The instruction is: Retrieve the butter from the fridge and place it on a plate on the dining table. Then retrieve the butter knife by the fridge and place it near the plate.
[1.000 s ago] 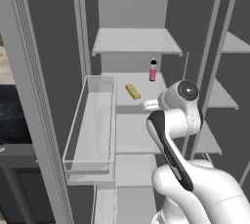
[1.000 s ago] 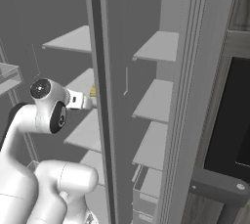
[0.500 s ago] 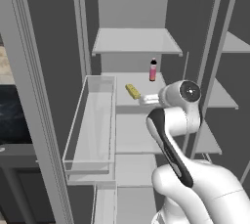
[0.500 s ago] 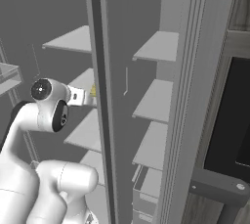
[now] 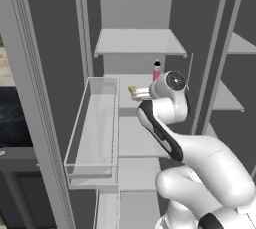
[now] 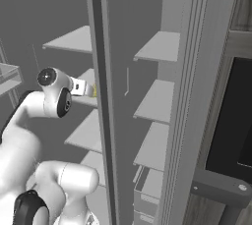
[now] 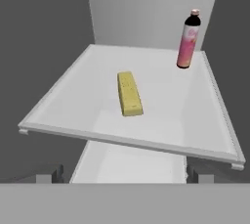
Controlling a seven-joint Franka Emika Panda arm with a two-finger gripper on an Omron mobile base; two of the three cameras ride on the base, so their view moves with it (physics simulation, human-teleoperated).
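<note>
The fridge (image 5: 215,33) stands open with pale shelves inside. The butter (image 7: 129,93), a small pale-yellow stick, lies near the middle of a shelf (image 7: 73,105); it also shows as butter (image 5: 132,89) and butter (image 6: 94,90) just past the hand. My gripper (image 7: 124,175) is open, level with that shelf's front edge and a short way back from the butter, with nothing between its widely spread fingertips (image 7: 51,176). The gripper (image 5: 141,93) points into the fridge from the right, and the gripper (image 6: 87,88) from the left. The plate, dining table and butter knife are out of view.
A pink bottle (image 7: 188,39) with a dark neck stands upright at the shelf's back right, also seen as bottle (image 5: 157,69). A clear door bin (image 5: 95,123) hangs on the open left door. A vertical fridge divider (image 6: 98,96) rises right of the hand. More shelves lie above and below.
The hand has moved forward and a little left, closer to the butter on the shelf. The jaws have stayed open. The butter and bottle have not moved.
</note>
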